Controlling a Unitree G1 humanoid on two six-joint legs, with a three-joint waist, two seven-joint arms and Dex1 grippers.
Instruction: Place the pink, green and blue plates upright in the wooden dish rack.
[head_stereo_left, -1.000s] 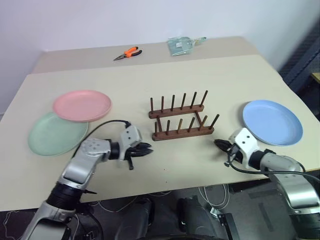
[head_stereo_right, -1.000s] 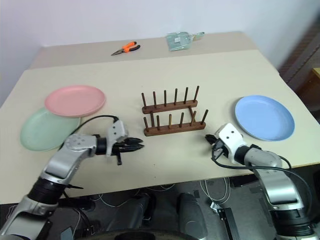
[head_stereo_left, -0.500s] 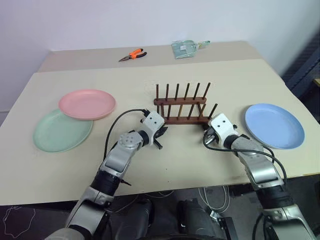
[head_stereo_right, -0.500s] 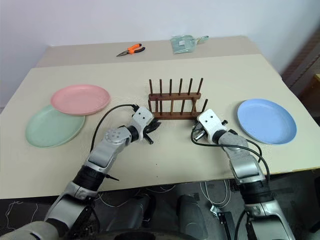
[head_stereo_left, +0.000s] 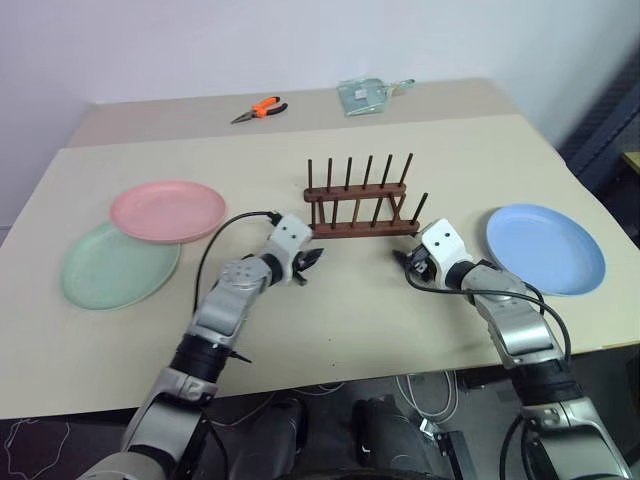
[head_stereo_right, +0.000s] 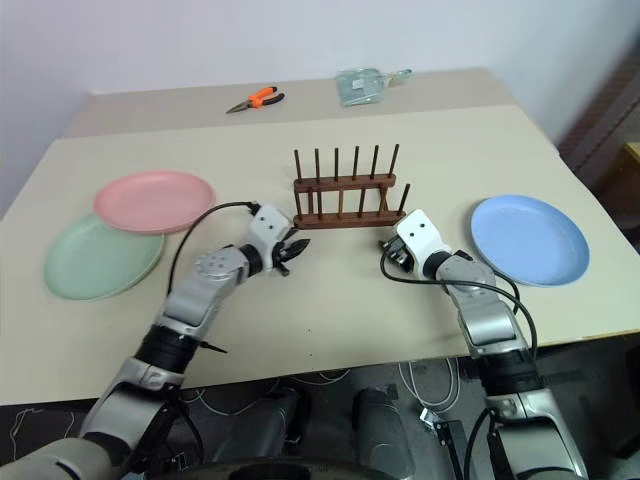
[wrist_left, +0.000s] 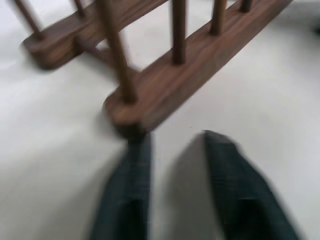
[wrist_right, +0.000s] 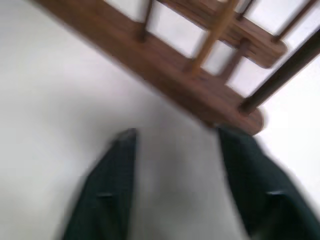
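The wooden dish rack (head_stereo_left: 360, 208) stands mid-table, its two peg rows running left to right. My left gripper (head_stereo_left: 312, 260) sits just before the rack's near left corner (wrist_left: 125, 111), open, with nothing between its fingers. At the near right corner (wrist_right: 247, 119) my right gripper (head_stereo_left: 403, 258) is open too and holds nothing. The pink plate (head_stereo_left: 168, 210) lies flat at the left, overlapping the far rim of the green plate (head_stereo_left: 115, 268). The blue plate (head_stereo_left: 545, 248) lies flat at the right.
Orange-handled pliers (head_stereo_left: 256, 107) and a clear plastic packet (head_stereo_left: 368, 94) lie on the far strip of the table. The blue plate is close to the table's right edge (head_stereo_left: 612, 232). Bare tabletop (head_stereo_left: 350, 320) runs between the rack and the front edge.
Both arms reached forward to the rack's near corners. The rack slid a little farther back and now sits squarer. Both grippers went from shut to open.
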